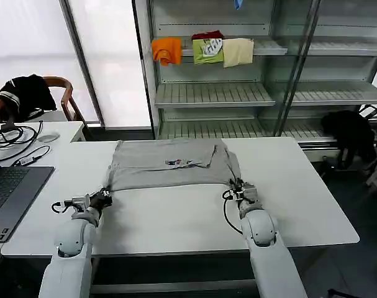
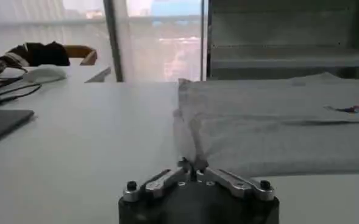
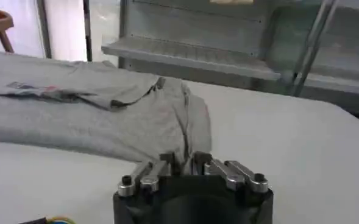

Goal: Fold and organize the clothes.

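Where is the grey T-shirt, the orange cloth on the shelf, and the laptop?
grey T-shirt [image 1: 169,171]: head view, front panel below the print.
orange cloth [image 1: 167,49]: head view, its middle, on the shelf.
laptop [image 1: 8,189]: head view, its keyboard.

The chest print [image 1: 179,163] on the grey T-shirt [image 1: 169,167] was too small to be read; part was covered by a folded-over flap. Fingertips of the left gripper [image 2: 193,165] and right gripper [image 3: 183,159] were buried in cloth. Both gripper bodies were cut off by the wrist views' edges.
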